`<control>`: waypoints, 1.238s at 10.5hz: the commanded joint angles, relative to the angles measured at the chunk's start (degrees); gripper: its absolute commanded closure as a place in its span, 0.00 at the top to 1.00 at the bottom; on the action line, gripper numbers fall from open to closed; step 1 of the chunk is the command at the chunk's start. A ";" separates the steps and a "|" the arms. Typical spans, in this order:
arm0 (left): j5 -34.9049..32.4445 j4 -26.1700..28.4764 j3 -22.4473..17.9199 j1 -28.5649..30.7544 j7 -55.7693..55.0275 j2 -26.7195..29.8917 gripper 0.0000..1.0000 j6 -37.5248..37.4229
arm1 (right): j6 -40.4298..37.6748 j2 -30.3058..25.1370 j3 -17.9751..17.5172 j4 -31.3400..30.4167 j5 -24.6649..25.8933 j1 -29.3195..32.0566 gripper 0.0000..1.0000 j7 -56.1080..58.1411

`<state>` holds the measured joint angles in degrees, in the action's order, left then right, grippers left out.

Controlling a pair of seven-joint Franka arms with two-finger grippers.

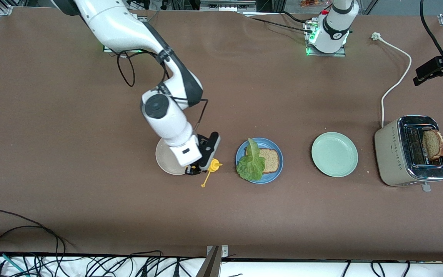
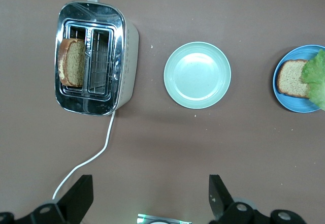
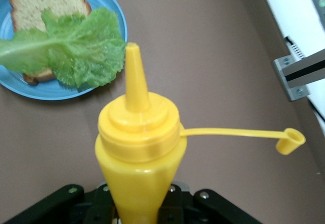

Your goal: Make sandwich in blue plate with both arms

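One blue plate (image 1: 276, 170) beside right end effector (image 1: 195, 169)

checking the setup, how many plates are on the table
3: a beige-white plate partly under the right arm, the blue plate beside it, and a mint-green plate between the blue one and the toaster.

Front view: high, facing you across table. Left wrist view: high, straight down. Right wrist view: close on yellow squeeze bottle (image 3: 138, 148). All share blue plate (image 1: 277, 168).
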<state>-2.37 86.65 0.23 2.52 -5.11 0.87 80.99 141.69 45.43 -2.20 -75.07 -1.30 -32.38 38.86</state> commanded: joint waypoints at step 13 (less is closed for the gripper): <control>-1.94 -1.74 0.30 -0.06 -0.25 -0.70 1.00 -1.18 | -1.59 14.07 26.63 7.04 26.52 -29.14 0.14 -21.19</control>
<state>-2.37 86.65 0.23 2.53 -5.11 0.85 80.99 141.06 56.11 21.93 -71.91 22.91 -60.25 18.69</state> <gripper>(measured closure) 0.000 0.806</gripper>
